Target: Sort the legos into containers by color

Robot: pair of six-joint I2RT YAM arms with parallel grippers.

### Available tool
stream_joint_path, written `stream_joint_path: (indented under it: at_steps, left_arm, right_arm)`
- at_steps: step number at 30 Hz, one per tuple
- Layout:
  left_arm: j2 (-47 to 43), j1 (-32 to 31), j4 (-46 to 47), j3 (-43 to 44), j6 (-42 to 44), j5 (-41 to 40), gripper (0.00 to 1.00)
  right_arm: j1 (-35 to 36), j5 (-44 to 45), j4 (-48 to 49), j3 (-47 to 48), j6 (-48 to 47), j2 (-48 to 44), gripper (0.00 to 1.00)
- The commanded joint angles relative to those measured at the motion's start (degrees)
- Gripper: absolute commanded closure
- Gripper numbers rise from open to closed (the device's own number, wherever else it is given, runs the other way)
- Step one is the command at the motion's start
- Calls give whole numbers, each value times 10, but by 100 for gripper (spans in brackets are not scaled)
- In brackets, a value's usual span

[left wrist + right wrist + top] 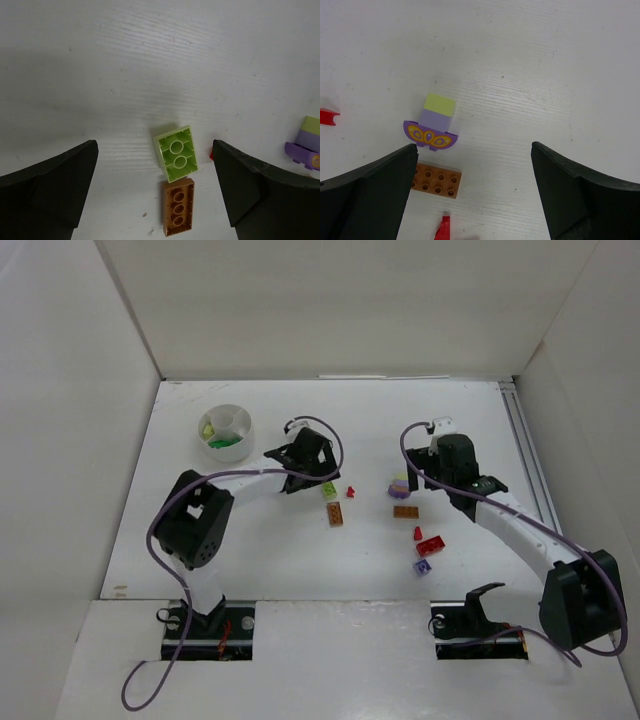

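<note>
The round white divided dish (228,432) stands at the back left with green and lime bricks inside. My left gripper (306,468) is open and empty, hovering over a lime brick (329,492) and an orange-brown brick (335,515). In the left wrist view the lime brick (176,152) and orange-brown brick (177,207) lie studs-down, touching, between the open fingers. My right gripper (443,478) is open and empty, just right of a purple-and-yellow stack (400,483). In the right wrist view that stack (431,131) and an orange-brown brick (435,181) lie by the left finger.
A tiny red piece (351,491) lies right of the lime brick. An orange-brown brick (405,511), two red bricks (430,546) and a pale purple brick (423,566) lie in front of the right gripper. White walls enclose the table (250,560).
</note>
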Motion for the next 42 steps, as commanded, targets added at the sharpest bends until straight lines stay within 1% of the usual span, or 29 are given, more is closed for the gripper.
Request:
stream_joint_path:
  at_steps: [1,4,7,8,11,13,19,22,23,25,28,29,34,37,40,42]
  left_arm:
    - [39,-35,-56,73,-57,-54,4]
    - [77,-53,-72,101,-63,-74,5]
    - [95,-53,-81,114,-75,-79,7]
    - [95,-53,-81,114,-75,-79,11]
    - [106,-53,-92,119,-81,-92,13]
    - [119,-53,-104,131,-81,-92,19]
    - [133,-83,-129,147,-81,-105,28]
    - [140,-88,-143,148,-100,-116,39]
    - [140,-88,-150,148,-101,-116,40]
    - [140,-88,-156,148,-101,-126,48]
    - [140,-88,-170,154,-101,-142,58]
    - [140,-88,-170,160,-106,-151,64]
    - [140,-88,-181,182,-100,-182,77]
    - [140,-82,-201,204,-94,-214,79]
    - [125,-55,-236,232,-99,-272,79]
    - [97,-25,-236,232,-99,-312,79]
  right_arm:
    - [-4,21,14,-6,9,-23,1]
    - [-4,28,14,-12,4,-23,1]
    - [-4,28,14,-18,4,-28,1]
    - [-4,28,14,-18,4,-28,1]
    - [-4,34,14,-23,4,-28,1]
    - [-4,34,20,-23,4,-28,1]
    - [-4,40,20,-23,4,-23,1]
    - [-4,40,20,-23,4,-18,1]
    - [-4,40,20,-23,4,-18,1]
    - [-4,40,20,-23,4,-23,1]
    - [-10,40,20,-28,4,-23,1]
    - [-10,40,20,-28,4,-23,1]
    - [-10,34,25,-28,4,-23,1]
    - [-10,23,30,-28,-1,-28,1]
    - [-10,15,37,-34,-12,-35,1]
    - [-10,-6,50,-41,-26,-41,1]
